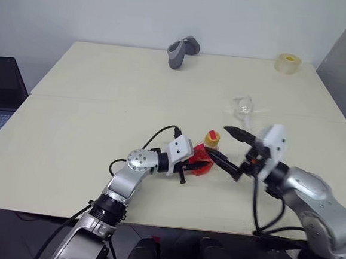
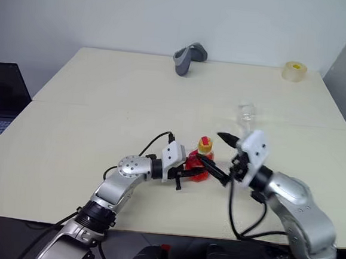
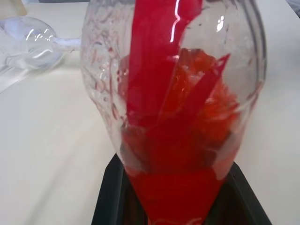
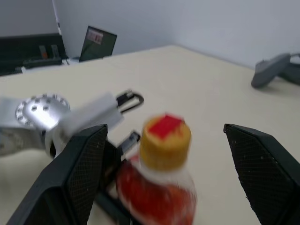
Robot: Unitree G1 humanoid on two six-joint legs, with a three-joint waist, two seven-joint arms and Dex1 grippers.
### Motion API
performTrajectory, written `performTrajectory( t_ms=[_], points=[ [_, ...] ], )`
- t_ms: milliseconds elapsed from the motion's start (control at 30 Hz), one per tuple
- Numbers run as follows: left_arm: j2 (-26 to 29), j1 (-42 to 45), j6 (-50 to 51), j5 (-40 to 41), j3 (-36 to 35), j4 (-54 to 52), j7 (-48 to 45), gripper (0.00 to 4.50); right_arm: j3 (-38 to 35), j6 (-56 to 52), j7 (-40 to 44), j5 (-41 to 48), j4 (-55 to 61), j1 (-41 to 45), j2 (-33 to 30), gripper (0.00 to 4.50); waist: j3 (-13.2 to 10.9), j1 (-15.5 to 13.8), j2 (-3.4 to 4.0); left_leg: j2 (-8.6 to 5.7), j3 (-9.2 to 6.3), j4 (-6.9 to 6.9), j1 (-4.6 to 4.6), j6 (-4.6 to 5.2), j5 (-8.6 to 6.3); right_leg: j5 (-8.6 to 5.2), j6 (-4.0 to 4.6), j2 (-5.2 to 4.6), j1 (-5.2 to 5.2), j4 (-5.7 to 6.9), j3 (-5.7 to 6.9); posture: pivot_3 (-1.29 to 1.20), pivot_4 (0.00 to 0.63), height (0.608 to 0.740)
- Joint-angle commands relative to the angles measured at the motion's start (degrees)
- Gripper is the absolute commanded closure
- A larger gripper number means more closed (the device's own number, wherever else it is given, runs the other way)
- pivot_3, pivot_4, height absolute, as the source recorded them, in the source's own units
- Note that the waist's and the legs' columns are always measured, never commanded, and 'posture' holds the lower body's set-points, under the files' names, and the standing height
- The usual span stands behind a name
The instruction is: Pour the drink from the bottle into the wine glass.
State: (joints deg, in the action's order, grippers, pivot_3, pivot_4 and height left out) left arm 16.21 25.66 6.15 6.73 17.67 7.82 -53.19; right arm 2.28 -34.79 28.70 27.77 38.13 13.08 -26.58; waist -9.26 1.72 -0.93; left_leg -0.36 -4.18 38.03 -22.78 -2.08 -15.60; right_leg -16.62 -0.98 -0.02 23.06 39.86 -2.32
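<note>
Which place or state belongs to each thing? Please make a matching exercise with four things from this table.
1. bottle
2. wine glass
3. tape roll
4. right gripper

a. lying on its side
b. far corner of the table
c. open, fingers on either side of the yellow cap
d. held upright by the left gripper

Pairs: 1-d, 2-a, 3-b, 4-c

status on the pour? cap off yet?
Done: left end effector is shut on the bottle, upright on the table. In hand: right end effector is open around the cap, which is on. Left: uncap, then pour. The wine glass appears to lie on its side, with no drink in it.
</note>
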Motion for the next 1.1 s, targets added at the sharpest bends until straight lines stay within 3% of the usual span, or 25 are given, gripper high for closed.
performTrajectory(
  t_ms=[33,233,767,933,1100],
  points=[
    [-0.2,0.9,-0.6,0.5,-0.4,-0.8,-0.2,3.73,1.5,2.9,-3.9,-4.8,-1.7,2.2,2.0,0.28,0.0,-0.2,0.0,-0.01,0.0,0.02,-0.04,0.0,0.0,0.0,0.0,-0.01,0.0,-0.03,0.01,0.0,0.15,0.74],
    [0.0,0.6,-0.6,0.5,-0.6,-0.9,-0.2,3.73,-3.0,3.8,-3.6,-5.2,-4.0,1.3,0.7,0.28,0.0,-0.2,0.0,-0.06,0.01,0.04,-0.06,0.0,0.0,0.0,-0.01,-0.12,0.0,-0.07,0.0,0.0,0.15,0.74],
    [0.3,0.3,-0.8,0.7,-0.6,-0.8,-0.6,3.74,-11.9,-2.0,5.6,6.6,-1.7,-4.0,-9.5,0.28,0.0,-0.2,0.0,-0.03,-0.01,0.03,-0.01,0.02,0.0,0.0,0.0,-0.05,-0.04,-0.02,0.02,0.0,0.15,0.74],
    [0.5,0.1,-0.7,0.7,-0.6,-0.9,-0.5,3.74,-11.3,-7.3,6.9,14.8,1.2,-2.9,-10.3,0.28,0.0,-0.2,0.0,-0.03,0.0,0.02,-0.01,0.02,0.0,0.0,0.0,-0.05,-0.05,-0.03,0.01,0.0,0.15,0.74],
    [0.4,0.2,-0.6,0.6,-0.5,-0.9,-0.4,3.74,-7.4,-8.3,2.6,14.2,1.2,0.9,-7.0,0.28,0.0,-0.1,0.0,-0.03,-0.02,0.03,0.01,0.02,0.0,0.0,0.0,-0.05,-0.07,-0.03,0.03,0.0,0.15,0.74]
  ],
)
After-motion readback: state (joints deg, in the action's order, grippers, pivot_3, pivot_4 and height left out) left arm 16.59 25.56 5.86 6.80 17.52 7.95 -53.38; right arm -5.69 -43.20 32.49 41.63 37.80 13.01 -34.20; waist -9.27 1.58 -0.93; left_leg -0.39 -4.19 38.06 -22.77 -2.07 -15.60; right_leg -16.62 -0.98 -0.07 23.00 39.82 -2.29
